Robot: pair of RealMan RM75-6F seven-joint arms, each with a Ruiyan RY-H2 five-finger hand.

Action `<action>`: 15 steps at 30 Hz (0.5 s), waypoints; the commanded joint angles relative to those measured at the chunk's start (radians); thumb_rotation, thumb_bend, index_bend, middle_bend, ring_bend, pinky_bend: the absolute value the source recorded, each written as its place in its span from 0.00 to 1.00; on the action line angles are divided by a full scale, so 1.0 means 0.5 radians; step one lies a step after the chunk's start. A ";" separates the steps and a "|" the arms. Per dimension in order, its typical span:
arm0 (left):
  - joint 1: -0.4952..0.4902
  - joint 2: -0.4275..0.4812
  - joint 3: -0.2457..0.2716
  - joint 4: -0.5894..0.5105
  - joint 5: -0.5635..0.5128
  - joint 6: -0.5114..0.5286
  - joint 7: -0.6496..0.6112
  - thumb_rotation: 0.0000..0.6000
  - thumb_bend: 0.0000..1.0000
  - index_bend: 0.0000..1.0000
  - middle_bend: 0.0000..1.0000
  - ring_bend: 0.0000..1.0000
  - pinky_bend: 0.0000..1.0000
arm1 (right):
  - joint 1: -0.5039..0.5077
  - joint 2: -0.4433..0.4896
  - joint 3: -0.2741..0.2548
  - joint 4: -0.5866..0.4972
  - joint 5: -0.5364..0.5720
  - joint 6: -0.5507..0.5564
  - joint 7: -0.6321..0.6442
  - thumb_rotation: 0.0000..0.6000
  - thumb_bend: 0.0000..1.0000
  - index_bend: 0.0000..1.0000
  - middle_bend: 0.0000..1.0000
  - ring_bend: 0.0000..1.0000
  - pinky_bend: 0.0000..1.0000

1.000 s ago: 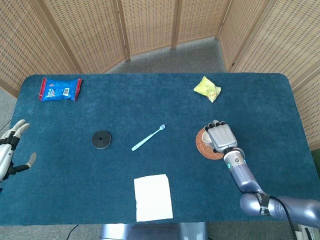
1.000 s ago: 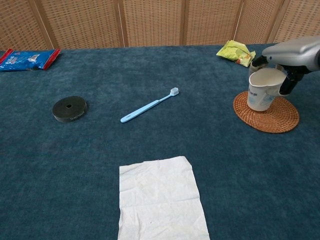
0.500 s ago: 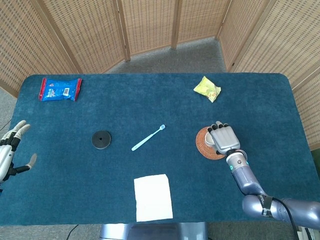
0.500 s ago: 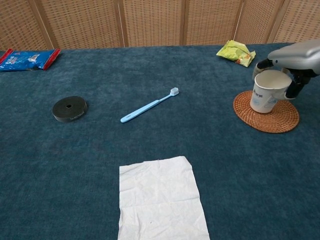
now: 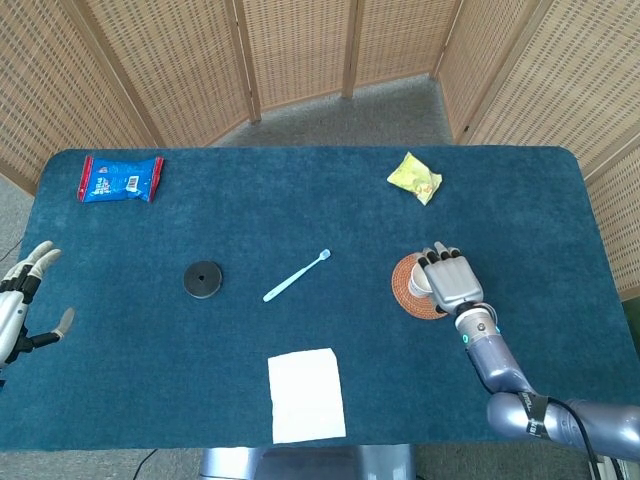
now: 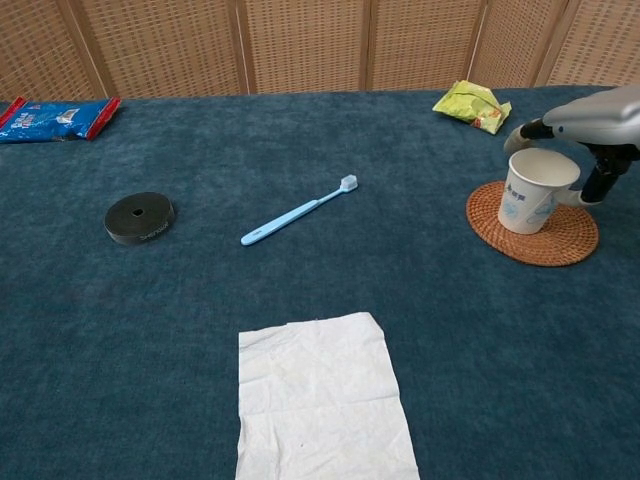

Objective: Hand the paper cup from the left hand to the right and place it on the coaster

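1. You are at the release step: the paper cup (image 6: 530,192) stands on the coaster (image 6: 552,243), your right hand (image 6: 590,130) loosely around it; whether it grips, I cannot tell.
2. Next, spread the fingers and lift straight away from the coaster without tipping it.

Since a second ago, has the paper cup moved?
Yes. In the chest view the paper cup has shifted right, further onto the coaster, and stands more upright.

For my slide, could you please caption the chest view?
Right hand around paper cup on woven coaster.
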 commanded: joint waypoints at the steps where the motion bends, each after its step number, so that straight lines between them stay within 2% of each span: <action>1: 0.002 0.000 -0.001 -0.001 0.002 0.005 0.000 0.97 0.47 0.00 0.00 0.00 0.00 | 0.000 0.008 -0.003 -0.010 0.016 0.000 -0.014 1.00 0.46 0.07 0.10 0.01 0.12; 6: 0.006 0.006 -0.004 -0.005 0.004 0.019 -0.001 0.97 0.47 0.00 0.00 0.00 0.00 | 0.017 0.059 -0.017 -0.058 0.104 -0.069 -0.038 1.00 0.46 0.00 0.00 0.00 0.00; 10: 0.007 0.010 -0.007 -0.012 0.009 0.030 0.002 0.97 0.47 0.00 0.00 0.00 0.00 | 0.022 0.099 -0.017 -0.090 0.141 -0.098 -0.017 1.00 0.45 0.00 0.00 0.00 0.00; 15: 0.016 0.022 -0.001 -0.026 0.013 0.040 0.009 0.97 0.47 0.00 0.00 0.00 0.00 | -0.039 0.179 0.047 -0.140 0.070 -0.142 0.210 1.00 0.46 0.00 0.00 0.00 0.00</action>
